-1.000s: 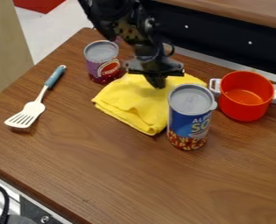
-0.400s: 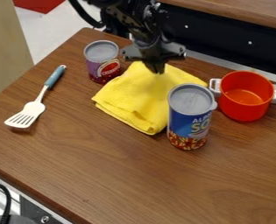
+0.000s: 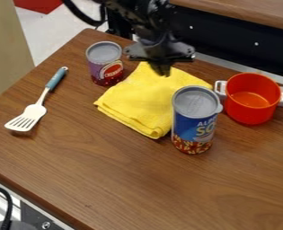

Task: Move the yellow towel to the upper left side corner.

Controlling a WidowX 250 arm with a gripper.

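End effector (image 3: pixel 162 73), narrow, hangs over yellow towel (image 3: pixel 142 97), near labelled purple can (image 3: pixel 105 71) and blue can (image 3: pixel 194 125).

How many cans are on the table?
2: the small can left of the towel, and the tall one at the towel's right front.

towel (image 3: pixel 137 101): plain yellow | spatula (image 3: pixel 28 116): white head, light blue handle | short can (image 3: pixel 104 63): purple and dark red, gray lid | tall can (image 3: pixel 195 120): blue over red-and-yellow patterning, gray top | pot (image 3: pixel 251 99): orange-red, white handles | tabletop (image 3: pixel 107 179): brown wood grain | gripper (image 3: pixel 162 72): black
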